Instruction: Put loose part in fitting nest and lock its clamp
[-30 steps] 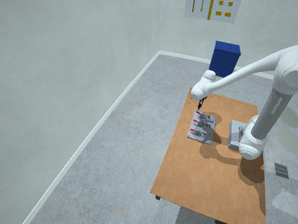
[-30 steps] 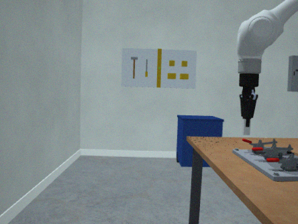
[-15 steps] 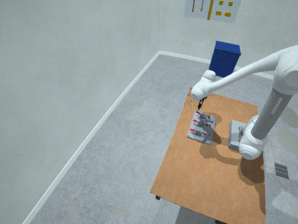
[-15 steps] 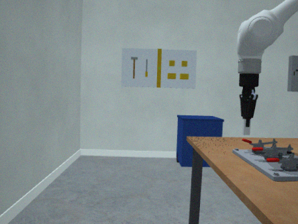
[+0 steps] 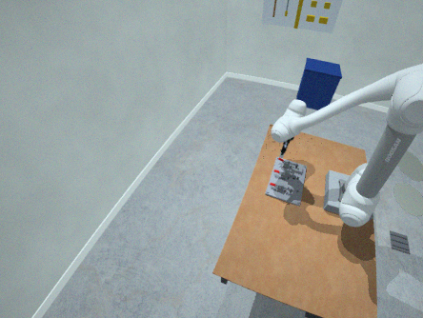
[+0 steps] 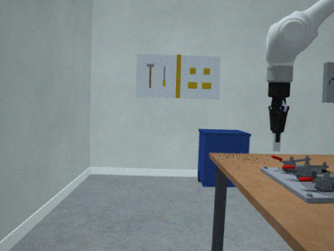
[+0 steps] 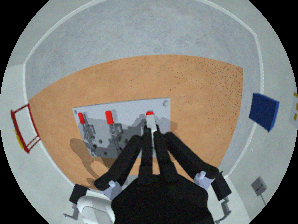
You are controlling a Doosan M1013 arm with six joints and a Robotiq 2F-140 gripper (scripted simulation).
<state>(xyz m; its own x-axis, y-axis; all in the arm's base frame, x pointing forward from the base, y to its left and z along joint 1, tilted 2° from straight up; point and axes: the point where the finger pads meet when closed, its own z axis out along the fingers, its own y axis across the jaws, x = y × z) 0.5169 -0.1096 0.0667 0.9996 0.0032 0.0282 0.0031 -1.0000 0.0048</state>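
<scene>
The grey fixture plate point(image 5: 286, 183) lies on the wooden table and carries three clamps with red handles point(image 5: 277, 171). It also shows in the exterior view point(image 6: 301, 178) and in the wrist view point(image 7: 120, 132). My gripper point(image 6: 277, 144) points straight down and hangs well above the table, over the far end of the plate. Its fingers are shut, with the white tips together and nothing between them; it shows the same way in the wrist view point(image 7: 152, 119) and in the top view point(image 5: 283, 149). The fingers hide the clamp below them in the wrist view. I cannot make out a loose part in any view.
A blue bin point(image 5: 319, 83) stands on the floor beyond the table's far edge. The arm's base point(image 5: 354, 202) and a grey block point(image 5: 333, 190) sit on the table's right side. A red-framed object point(image 7: 23, 125) shows at the wrist view's left rim.
</scene>
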